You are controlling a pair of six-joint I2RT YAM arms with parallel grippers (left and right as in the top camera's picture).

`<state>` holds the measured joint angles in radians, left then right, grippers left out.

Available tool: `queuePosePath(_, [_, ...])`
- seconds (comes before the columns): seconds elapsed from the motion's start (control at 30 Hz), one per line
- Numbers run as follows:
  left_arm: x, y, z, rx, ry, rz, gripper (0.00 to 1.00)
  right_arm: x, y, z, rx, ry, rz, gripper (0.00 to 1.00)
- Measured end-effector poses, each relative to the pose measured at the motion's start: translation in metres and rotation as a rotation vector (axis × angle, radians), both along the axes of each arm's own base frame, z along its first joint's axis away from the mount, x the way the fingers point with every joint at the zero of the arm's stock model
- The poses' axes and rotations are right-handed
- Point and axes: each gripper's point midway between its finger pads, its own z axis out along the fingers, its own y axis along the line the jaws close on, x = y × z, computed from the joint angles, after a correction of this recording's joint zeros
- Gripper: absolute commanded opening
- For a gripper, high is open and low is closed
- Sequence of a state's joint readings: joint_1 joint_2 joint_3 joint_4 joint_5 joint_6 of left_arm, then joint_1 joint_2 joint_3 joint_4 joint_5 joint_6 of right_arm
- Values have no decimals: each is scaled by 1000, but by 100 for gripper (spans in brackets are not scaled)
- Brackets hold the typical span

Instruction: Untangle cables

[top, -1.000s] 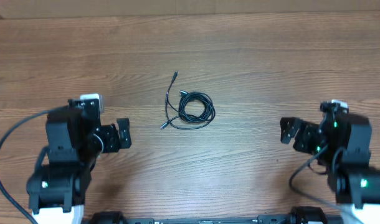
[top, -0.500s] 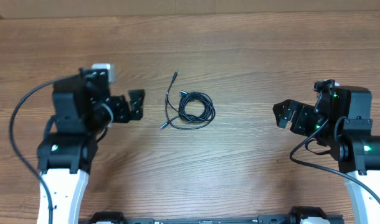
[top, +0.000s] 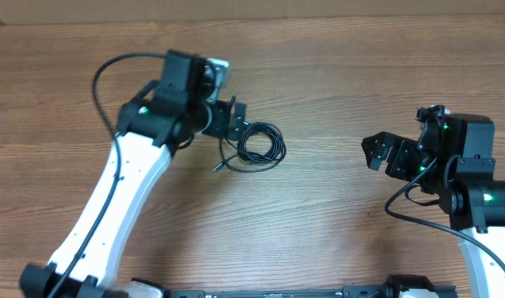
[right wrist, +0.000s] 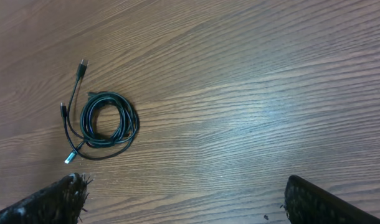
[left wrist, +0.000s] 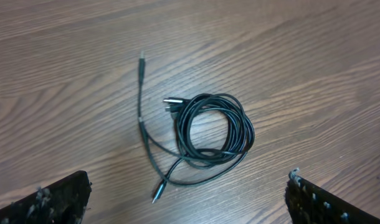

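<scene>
Swinging forward, the left gripper now hangs spread open at ten o'clock of the cables, coiled on the surface. Also open, the right gripper waits well off at three o'clock. Pinching the whole coil could tighten the tangle, I'd say. No containers about.

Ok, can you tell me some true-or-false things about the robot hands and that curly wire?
1. The cables lie coiled on the wooden table. True.
2. The left gripper is shut on the cables. False: it is open and holds nothing.
3. The right gripper is open and well apart from the cables. True.
4. The cables are white. False: they are black.
</scene>
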<state>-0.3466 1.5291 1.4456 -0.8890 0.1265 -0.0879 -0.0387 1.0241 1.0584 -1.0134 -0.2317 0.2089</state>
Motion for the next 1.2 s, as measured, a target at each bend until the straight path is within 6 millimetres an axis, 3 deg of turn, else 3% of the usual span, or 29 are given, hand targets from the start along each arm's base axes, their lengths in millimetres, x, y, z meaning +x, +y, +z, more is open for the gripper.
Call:
queuePosePath(0.13, [8,-16,-33,44,62,-37,96,0,0,0,0,-2,0,100])
queuePosePath(0.33, [23,-26,-111,113,203,-49,87,0,0,0,0,-2,1,100])
queuePosePath(0.53, [31,-30,-155,135,259,-52,81,0,0,0,0,-2,1,100])
queuePosePath(0.73, [27,-41,-181,109,318,-80,76,0,0,0,0,-1,0,100])
queuePosePath(0.83, [22,-45,-192,110,347,-91,69,0,0,0,0,-1,0,100])
queuePosePath(0.93, [18,-48,-202,113,372,-99,56,0,0,0,0,-2,0,100])
queuePosePath(1.07, [18,-48,-205,113,379,-101,38,0,0,0,0,-1,0,100])
queuePosePath(1.2, [17,-48,-205,112,382,-99,36,0,0,0,0,-1,0,100])
